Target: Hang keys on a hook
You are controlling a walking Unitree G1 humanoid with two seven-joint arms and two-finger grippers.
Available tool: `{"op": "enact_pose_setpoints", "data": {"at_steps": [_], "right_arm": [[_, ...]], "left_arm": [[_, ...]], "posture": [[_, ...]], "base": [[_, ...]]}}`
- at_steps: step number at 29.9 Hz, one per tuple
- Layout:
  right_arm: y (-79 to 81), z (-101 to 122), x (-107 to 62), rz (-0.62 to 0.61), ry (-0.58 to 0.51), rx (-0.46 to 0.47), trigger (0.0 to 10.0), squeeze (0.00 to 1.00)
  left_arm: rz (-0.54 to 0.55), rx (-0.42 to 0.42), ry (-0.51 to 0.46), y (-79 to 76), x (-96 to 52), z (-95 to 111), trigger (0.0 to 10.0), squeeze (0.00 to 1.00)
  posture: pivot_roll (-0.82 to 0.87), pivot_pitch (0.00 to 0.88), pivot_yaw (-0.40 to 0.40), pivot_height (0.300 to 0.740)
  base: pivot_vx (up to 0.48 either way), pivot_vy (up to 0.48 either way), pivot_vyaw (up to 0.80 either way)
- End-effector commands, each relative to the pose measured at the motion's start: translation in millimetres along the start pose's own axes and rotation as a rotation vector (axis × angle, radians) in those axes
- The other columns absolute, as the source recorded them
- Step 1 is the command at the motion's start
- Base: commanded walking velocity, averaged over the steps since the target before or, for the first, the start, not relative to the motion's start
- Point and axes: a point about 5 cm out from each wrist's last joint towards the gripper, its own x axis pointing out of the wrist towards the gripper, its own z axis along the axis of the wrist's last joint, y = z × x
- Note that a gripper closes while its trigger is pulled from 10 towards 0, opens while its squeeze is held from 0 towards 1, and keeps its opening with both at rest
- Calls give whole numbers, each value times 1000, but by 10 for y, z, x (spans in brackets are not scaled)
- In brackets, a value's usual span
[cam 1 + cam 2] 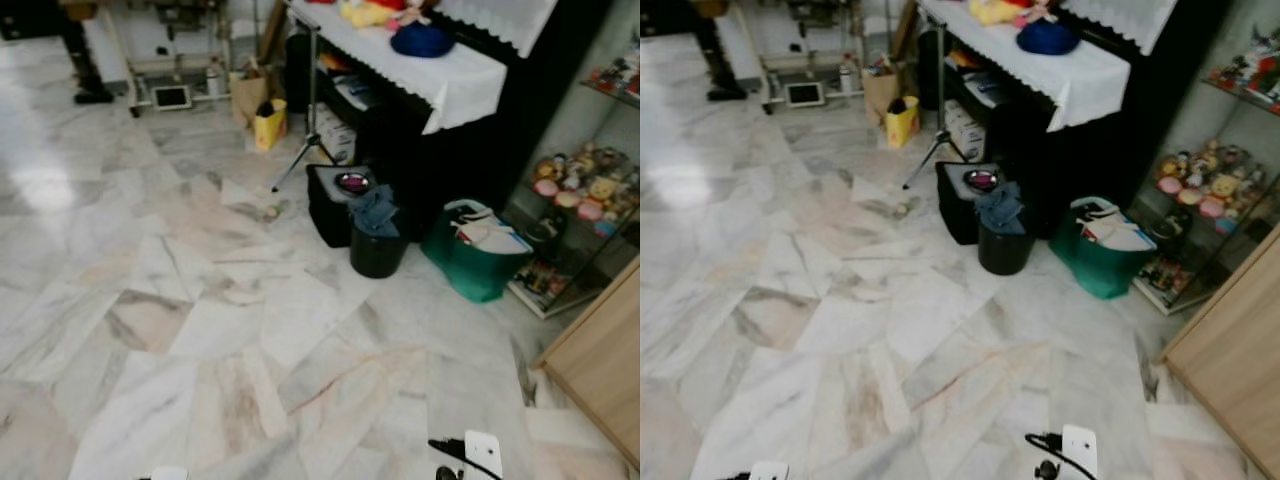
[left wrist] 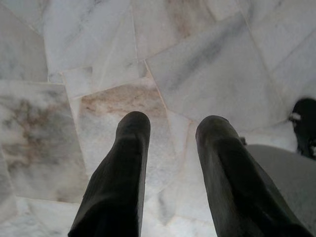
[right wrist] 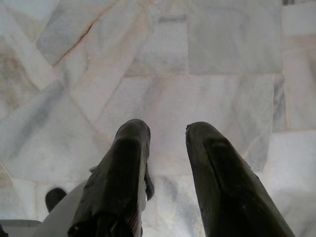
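Keys and hook: neither located; only marble floor [image 2: 207,74] lies beyond the jaws. Left gripper [image 2: 173,133] and right gripper [image 3: 165,136] hang parted, empty, idle in transit.

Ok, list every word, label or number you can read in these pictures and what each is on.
No text can be read.
Yellow bag: any print too blurred to tell.
Brown paper bag: no legible label.
Figurines on the glass shelf: too small to read.
Boxes under the white-clothed table: markings blurred.
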Motion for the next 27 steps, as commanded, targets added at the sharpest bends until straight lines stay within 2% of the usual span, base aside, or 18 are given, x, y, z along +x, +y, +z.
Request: {"op": "enact_pose_setpoints", "data": {"at_steps": [1,5,11,15,27], "right_arm": [[-35,6,-3,-9,-5,13,10000,0],[-29,14,-3,0,-11,14,10000,0],[-34,6,-3,4,1,-9,10000,0],[-40,2,-5,-4,-6,18,10000,0],[-23,14,-1,-2,-7,23,10000,0]], "left_arm": [[-9,28,22,-17,-5,-37,10000,0],[-12,40,2,-26,1,-1,10000,0],[23,-19,-9,13,10,38,10000,0],[9,4,4,14,11,31,10000,0],[1,-9,-25,50,26,111,10000,0]], "posture": [[31,8,-23,740],[34,20,-26,740],[47,28,-32,740],[22,32,-17,740],[21,34,-12,740]], "base": [[0,0,-750],[0,0,-753],[0,0,-755],[0,0,-753],[0,0,-754]]}}
